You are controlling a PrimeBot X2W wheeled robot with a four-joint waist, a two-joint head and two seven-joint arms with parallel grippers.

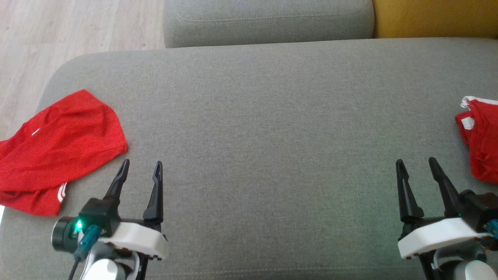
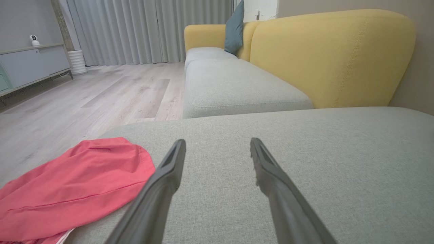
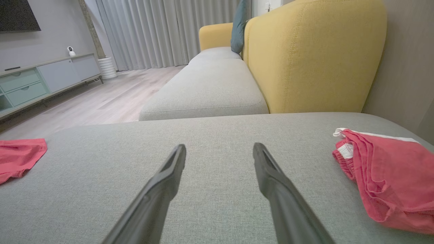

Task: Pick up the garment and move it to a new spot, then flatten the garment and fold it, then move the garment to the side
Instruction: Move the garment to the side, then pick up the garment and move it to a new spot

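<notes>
Looking down from my head, I see my left gripper [image 1: 142,163] at the lower left of the frame, its two dark fingers spread wide with nothing between them, over the grey cushion [image 1: 272,116]. A red garment [image 1: 58,151] lies rumpled at the left edge, just beside that gripper's fingertips but not touching them. My right gripper [image 1: 415,161] sits at the lower right, equally wide and empty, and a second red garment [image 1: 482,147] with white trim lies bunched at the right edge, near its outer finger. Wooden floor [image 1: 58,31] fills the upper left corner. From my left wrist, the left gripper [image 2: 217,142] gapes over bare cushion, the red garment [image 2: 74,186] spreading across the lower left of the frame, while a yellow backrest [image 2: 332,57] and a teal pillow [image 2: 235,28] rise at the top. From my right wrist, the right gripper [image 3: 219,147] stands open and holds nothing; the second red garment [image 3: 390,183] lies heaped at the right, and the red garment [image 3: 18,156] shows at the far left edge, well apart.
</notes>
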